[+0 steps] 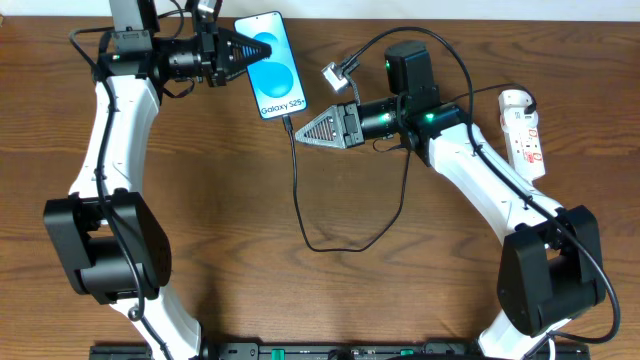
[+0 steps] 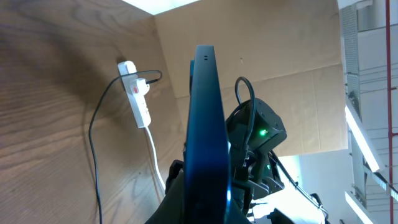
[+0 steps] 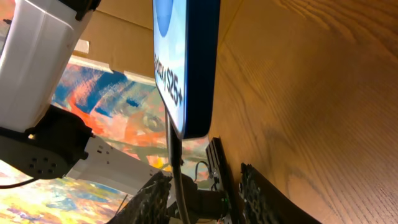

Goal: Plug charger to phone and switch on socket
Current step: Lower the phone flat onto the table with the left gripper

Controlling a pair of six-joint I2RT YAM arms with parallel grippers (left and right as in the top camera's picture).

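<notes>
Since the charger (image 1: 298,190) runs right up to the near end of the phone (image 1: 278,82), and its plug tip (image 1: 289,119) meets that end with no visible gap, the first half of the job looks done. How deeply the tip sits cannot be made out.

The phone is toward the far left of the desk (image 1: 420,290), screen up and lit blue. The left hand (image 1: 245,52) is closed on its far left edge, steadying it. In the left wrist view the phone shows edge-on between that hand's fingers.

The right hand (image 1: 308,131) sits just to the right of the plug tip, pointing left at it. In its own wrist view its fingers (image 3: 264,193) stand a narrow way apart, with the cable running between them and not pinched. I take it to be loosely parted and holding nothing.

From the phone the black cable trails toward the near side, loops, and climbs back to the right toward the socket (image 1: 524,128). The socket lies at the far right of the desk, well apart from both hands.

What is left, as I judge it, is the switch. Nothing touches the socket, and whether its red switches are on or off is too small to tell. The right hand is the closer one for that, and it would need to clear the cable loop on its way over.
</notes>
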